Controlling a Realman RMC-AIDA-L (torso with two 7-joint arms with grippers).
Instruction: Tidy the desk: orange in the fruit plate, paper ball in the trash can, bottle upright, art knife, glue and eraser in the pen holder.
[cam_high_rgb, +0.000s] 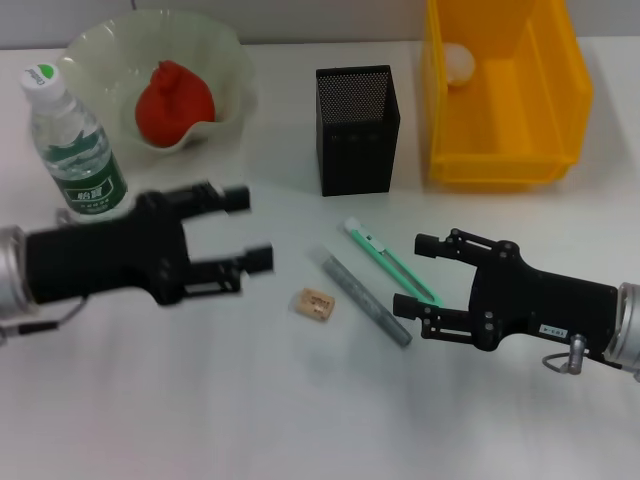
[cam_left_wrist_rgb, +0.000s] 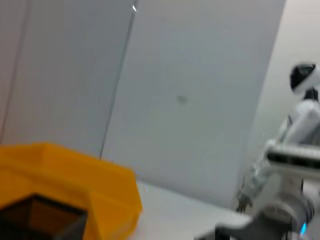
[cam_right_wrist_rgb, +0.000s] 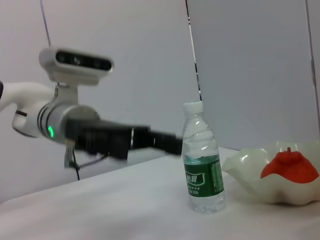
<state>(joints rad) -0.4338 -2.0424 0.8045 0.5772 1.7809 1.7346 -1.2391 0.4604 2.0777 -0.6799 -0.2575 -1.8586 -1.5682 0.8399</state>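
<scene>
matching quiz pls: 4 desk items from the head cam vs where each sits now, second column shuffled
Things:
1. orange
2. paper ball
3. bottle
4. eraser

Places:
A. inside the yellow bin
B. flat on the table between the two grippers
C. in the pale fruit plate
D. upright beside the fruit plate, behind the left gripper

Pairs: 1-C, 2-A, 3-D, 4-B
</scene>
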